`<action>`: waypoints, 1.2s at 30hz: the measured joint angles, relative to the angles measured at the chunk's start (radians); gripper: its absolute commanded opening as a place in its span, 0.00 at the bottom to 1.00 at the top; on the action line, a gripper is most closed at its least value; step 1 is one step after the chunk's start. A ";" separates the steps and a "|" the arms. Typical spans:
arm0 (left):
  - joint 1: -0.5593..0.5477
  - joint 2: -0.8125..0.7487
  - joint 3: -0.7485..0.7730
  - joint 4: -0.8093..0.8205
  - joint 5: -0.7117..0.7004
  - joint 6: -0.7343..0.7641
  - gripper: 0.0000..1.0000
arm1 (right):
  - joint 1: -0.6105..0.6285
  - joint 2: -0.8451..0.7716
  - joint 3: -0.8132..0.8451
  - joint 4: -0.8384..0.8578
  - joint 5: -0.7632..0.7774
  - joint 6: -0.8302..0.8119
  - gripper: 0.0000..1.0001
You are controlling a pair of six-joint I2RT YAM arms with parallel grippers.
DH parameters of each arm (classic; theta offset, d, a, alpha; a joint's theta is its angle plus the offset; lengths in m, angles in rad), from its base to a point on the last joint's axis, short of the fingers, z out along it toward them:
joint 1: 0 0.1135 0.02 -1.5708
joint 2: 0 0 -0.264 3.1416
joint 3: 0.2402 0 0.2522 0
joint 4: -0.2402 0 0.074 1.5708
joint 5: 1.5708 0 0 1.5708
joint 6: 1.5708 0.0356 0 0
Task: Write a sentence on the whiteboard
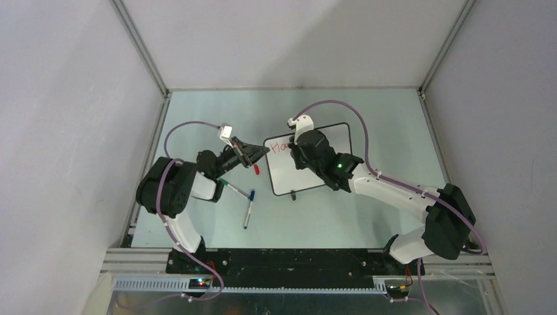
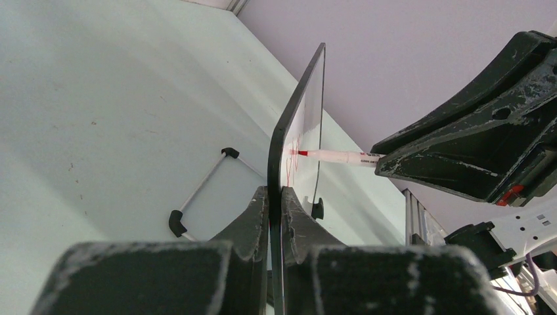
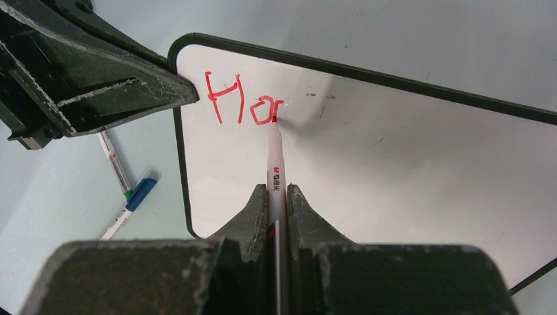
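Observation:
The whiteboard (image 1: 328, 141) is white with a thin black frame and stands tilted on the table. My left gripper (image 1: 261, 152) is shut on its left edge; in the left wrist view the left gripper (image 2: 276, 195) pinches the whiteboard (image 2: 299, 111), seen edge-on. My right gripper (image 3: 278, 191) is shut on a red marker (image 3: 275, 161). The marker's tip touches the board just right of the sentence (image 3: 238, 100), which reads "Ho" in red with a short stroke after it. From above, the right gripper (image 1: 293, 149) hangs over the board's upper left.
A green-capped marker (image 1: 235, 190), a blue-capped marker (image 1: 249, 209) and a red cap (image 1: 256, 168) lie on the table left of the board. A black foot (image 1: 293, 195) sits at the board's near edge. Grey walls enclose the table.

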 measured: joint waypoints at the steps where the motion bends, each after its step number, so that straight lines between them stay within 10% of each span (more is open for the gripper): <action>1: 0.000 0.000 0.000 0.000 0.000 0.000 0.00 | 0.001 0.000 0.000 -0.003 0.001 0.000 0.00; 36: -0.001 0.000 0.000 0.000 0.000 0.000 0.00 | 0.049 0.005 -0.018 -0.092 0.034 0.024 0.00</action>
